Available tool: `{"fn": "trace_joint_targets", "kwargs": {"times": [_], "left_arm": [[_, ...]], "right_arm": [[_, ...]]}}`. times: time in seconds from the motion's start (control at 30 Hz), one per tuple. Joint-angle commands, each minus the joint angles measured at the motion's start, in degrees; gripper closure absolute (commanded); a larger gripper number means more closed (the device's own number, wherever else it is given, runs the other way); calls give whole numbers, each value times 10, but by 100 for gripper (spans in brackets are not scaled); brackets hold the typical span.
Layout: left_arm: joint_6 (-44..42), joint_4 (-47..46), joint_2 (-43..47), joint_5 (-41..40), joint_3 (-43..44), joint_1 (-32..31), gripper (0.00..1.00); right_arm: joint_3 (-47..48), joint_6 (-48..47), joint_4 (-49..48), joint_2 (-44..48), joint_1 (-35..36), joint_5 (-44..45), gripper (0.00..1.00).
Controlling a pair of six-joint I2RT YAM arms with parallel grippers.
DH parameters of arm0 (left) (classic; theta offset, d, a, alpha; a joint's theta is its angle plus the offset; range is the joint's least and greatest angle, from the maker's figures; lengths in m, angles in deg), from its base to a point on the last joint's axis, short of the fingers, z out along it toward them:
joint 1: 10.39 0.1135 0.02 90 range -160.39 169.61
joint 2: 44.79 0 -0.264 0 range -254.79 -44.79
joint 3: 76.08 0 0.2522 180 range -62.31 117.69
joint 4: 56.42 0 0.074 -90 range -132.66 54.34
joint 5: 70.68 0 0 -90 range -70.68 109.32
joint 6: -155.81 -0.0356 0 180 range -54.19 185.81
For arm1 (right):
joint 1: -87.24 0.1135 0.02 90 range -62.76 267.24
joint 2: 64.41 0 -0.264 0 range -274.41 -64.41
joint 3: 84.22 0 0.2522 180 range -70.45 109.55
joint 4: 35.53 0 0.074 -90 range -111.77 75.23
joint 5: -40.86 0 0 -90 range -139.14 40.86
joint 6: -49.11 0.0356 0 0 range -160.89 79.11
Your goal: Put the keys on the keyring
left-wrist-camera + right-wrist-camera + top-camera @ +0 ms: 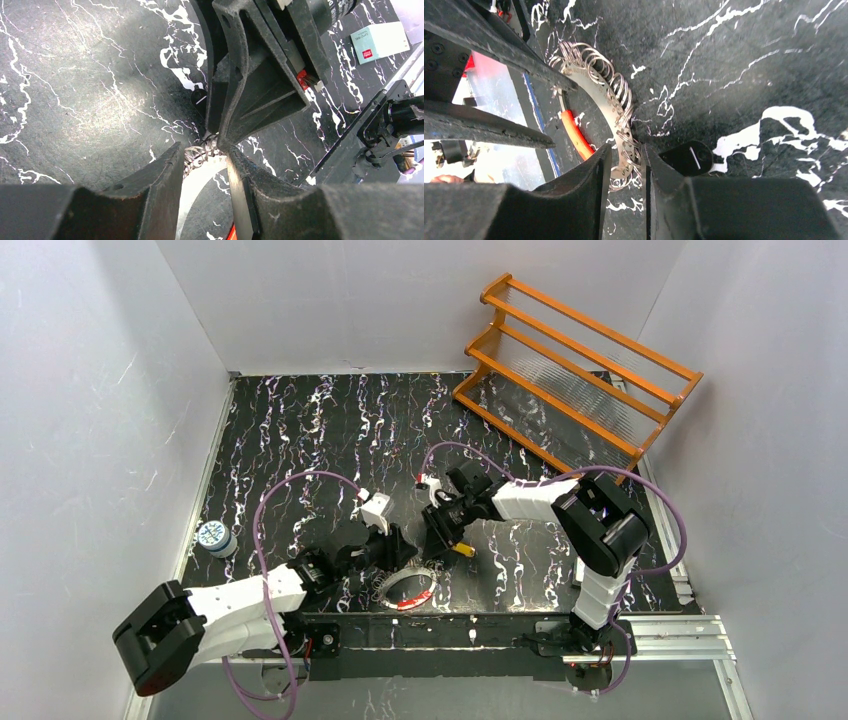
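The thin whitish wire keyring (597, 98) with its red section lies between the part-open fingertips of the right gripper (626, 150). It is also straddled by the left gripper (204, 151), though that grip is not clamped. The loop could be twisted free or bent if opposing pulls are applied.

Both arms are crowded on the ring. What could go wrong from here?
1. The left gripper and right gripper are part open around the same short stretch of the keyring, tips nearly touching. Any pull apart could bend its wire loops or bump the grippers.
2. A small dark piece sits right beside the right gripper. A sideways move could flick it away.
3. The keyring lies near the table front edge. If dropped, it might slide off.
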Motion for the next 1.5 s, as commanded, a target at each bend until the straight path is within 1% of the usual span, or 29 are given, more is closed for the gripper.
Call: {"fn": "trace_joint_targets", "kwargs": {"times": [0.0, 0.17, 0.4, 0.57, 0.63, 0.8, 1.03, 1.3, 1.47], "left_arm": [[-2, -4, 17, -4, 2, -3, 64], [-3, 0, 22, -6, 0, -3, 64], [-3, 5, 27, -8, 0, -3, 64], [-3, 6, 29, -9, 1, -3, 64], [-3, 8, 30, -10, 2, -3, 64], [-5, 13, 36, -13, 2, -3, 64], [-13, 33, 51, -19, 6, -3, 64], [-54, 92, 93, -32, 28, -3, 64], [-106, 99, 126, 2, 40, -3, 66]], "right_arm": [[36, -18, -4, -5, 1, 2, 63], [45, -28, -11, -22, 8, -1, 60], [37, -50, -7, -32, 18, -7, 59], [36, -58, -5, -38, 23, -7, 60], [36, -59, -6, -41, 26, -6, 64], [39, -65, -4, -43, 30, -5, 81], [43, -77, 11, -8, 30, 1, 99], [57, -91, 53, 62, 30, -2, 99], [71, -91, 63, 106, 30, -12, 99]]}}
